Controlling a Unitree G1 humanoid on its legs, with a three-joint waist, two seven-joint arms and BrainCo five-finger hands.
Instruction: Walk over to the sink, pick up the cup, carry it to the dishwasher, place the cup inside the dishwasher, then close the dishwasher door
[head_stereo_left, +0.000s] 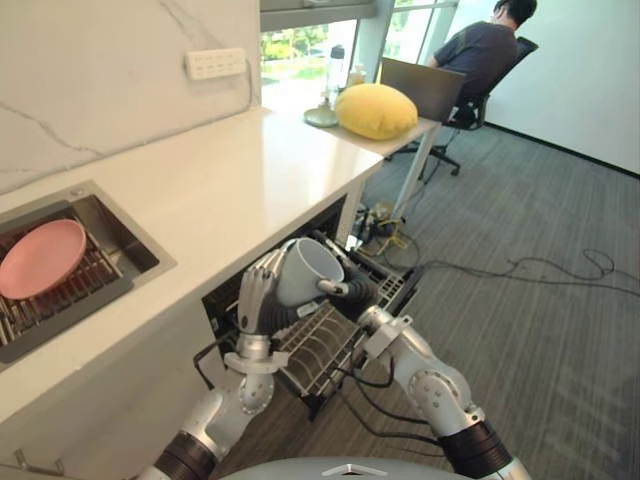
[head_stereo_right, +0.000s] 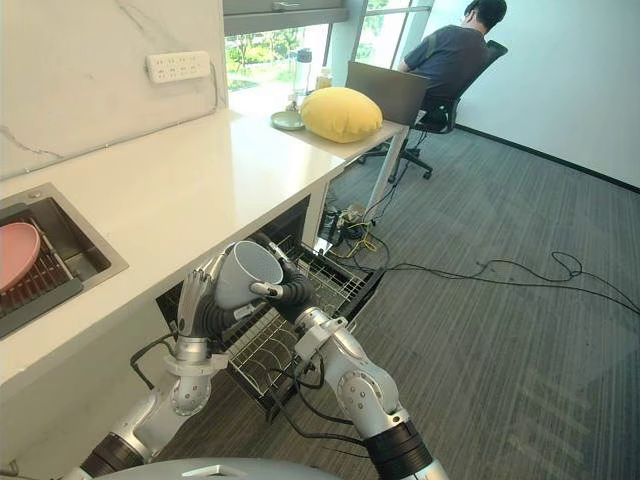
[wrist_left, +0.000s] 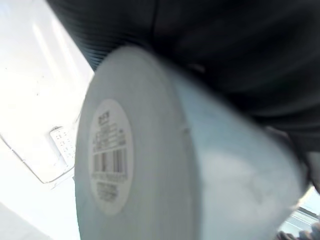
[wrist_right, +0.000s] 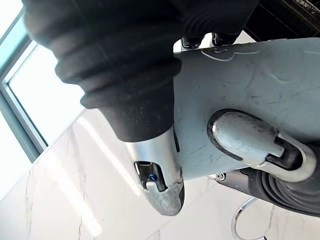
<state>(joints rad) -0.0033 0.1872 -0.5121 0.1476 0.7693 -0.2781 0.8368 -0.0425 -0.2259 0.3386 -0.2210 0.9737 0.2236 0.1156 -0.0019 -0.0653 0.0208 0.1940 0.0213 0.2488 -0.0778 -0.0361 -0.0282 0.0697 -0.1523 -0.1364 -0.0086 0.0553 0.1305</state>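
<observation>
Plainly the move ahead turns on what lies under the cup (head_stereo_left: 305, 268): it hangs just off the front edge of the table (head_stereo_left: 220, 190), straight above the pulled-out wire rack (head_stereo_left: 318, 350) of the dishwasher (head_stereo_left: 225, 305), well clear of the wires, so the way in is down and a little toward the machine's dark opening. The cup lies tilted almost on its side. Its long axis runs from the base, which faces the left hand (head_stereo_left: 258, 292), to the mouth, which opens up and toward the robot's right. The left hand cradles it from the left, fingers bent up along the wall. The right hand (head_stereo_left: 352, 290) grips the other side, its thumb (wrist_right: 245, 135) pressed flat on the wall in the right wrist view. Both hands are equally near, since both are on it. I judge the cup needs turning mouth-down before it goes between the wires. By count there is one cup, with one label (wrist_left: 107, 155) on its base, one rack drawn out, one sink (head_stereo_left: 130, 245) and one pink plate (head_stereo_left: 40, 258) lying in it. I cannot pick out the dishwasher door apart from the rack.
</observation>
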